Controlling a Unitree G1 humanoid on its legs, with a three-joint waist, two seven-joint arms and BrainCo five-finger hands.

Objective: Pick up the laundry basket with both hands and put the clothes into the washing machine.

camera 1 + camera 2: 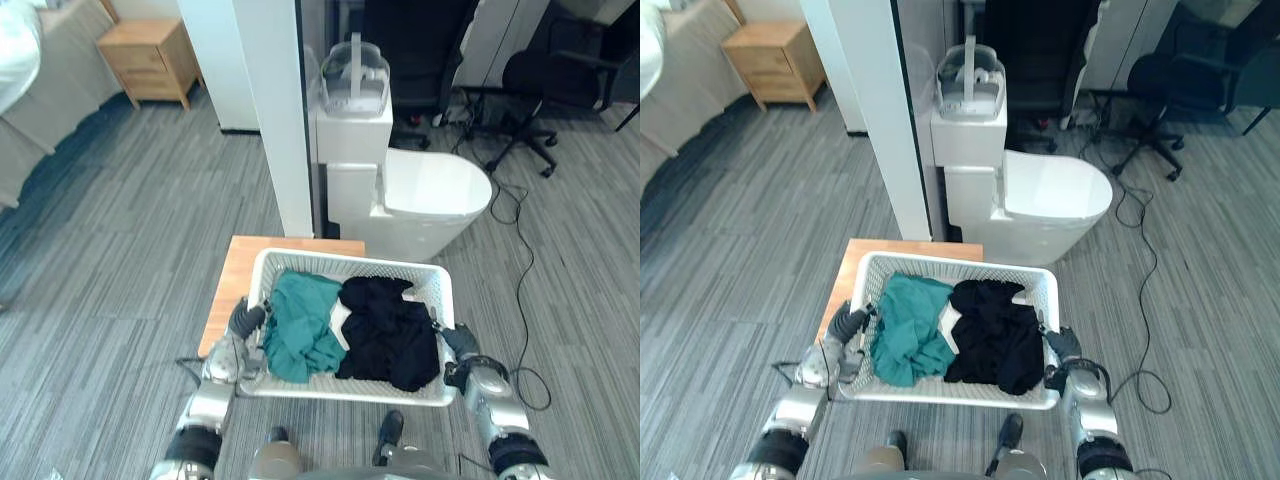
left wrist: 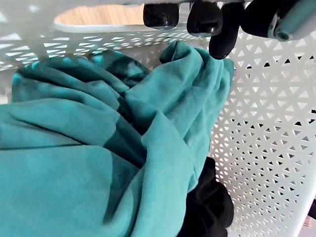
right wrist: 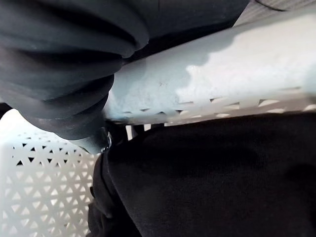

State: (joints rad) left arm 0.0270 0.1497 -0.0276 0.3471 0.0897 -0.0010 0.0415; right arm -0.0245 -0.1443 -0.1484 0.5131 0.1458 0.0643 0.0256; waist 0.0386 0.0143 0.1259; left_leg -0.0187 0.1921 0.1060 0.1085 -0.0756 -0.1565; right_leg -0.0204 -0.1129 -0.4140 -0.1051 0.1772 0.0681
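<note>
- The laundry basket [image 1: 350,262] of clothes [image 1: 300,325] is seen at the table's [image 1: 240,270] near edge.
- Its left rim is clasped by the left hand [image 1: 245,320], likely for a balanced lift.
- The right hand [image 1: 458,342] is set opposite; it clasps the right rim.

White mesh laundry basket [image 1: 345,264], teal garment [image 1: 300,325] left, black clothes [image 1: 390,335] right inside
</note>
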